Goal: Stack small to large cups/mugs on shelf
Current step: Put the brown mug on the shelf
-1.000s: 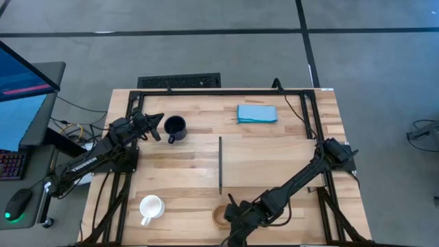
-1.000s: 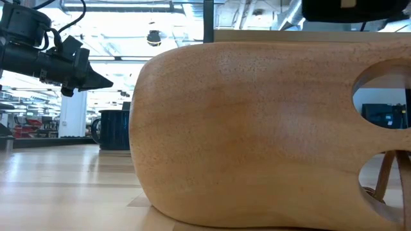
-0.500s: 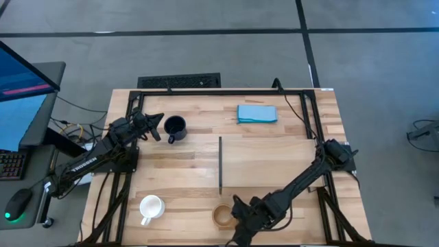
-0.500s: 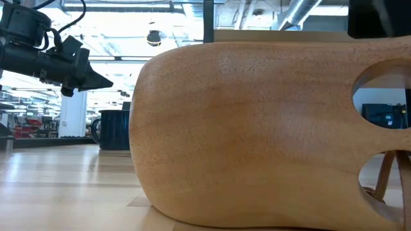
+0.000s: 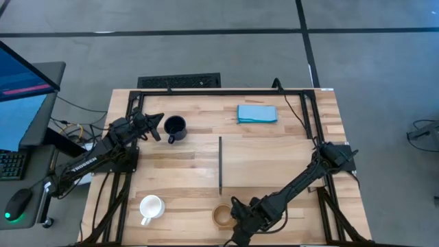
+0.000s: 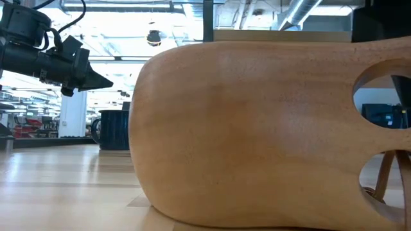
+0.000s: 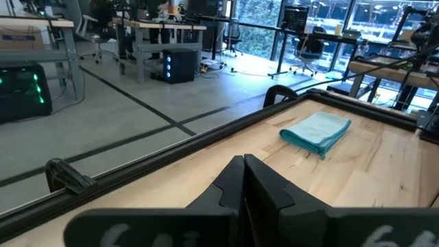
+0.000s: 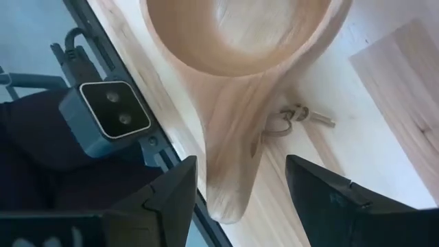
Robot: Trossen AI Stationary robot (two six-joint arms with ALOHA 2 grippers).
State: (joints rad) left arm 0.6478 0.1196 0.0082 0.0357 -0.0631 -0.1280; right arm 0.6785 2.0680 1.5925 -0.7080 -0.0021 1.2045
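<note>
Right hand (image 8: 240, 189) now straddles wooden cup (image 8: 236, 41) handle.

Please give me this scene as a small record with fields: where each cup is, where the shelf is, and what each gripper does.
wooden cup: upright at the table's near edge, handle toward the right gripper
black mug: far left part of the table
white mug: near left part of the table
shelf: raised above the table, no cup on it
blue cloth: far side, beyond the shelf
right gripper: open, fingers on either side of the wooden cup's handle, not closed on it
left gripper: shut, beside the black mug, holding nothing
</note>
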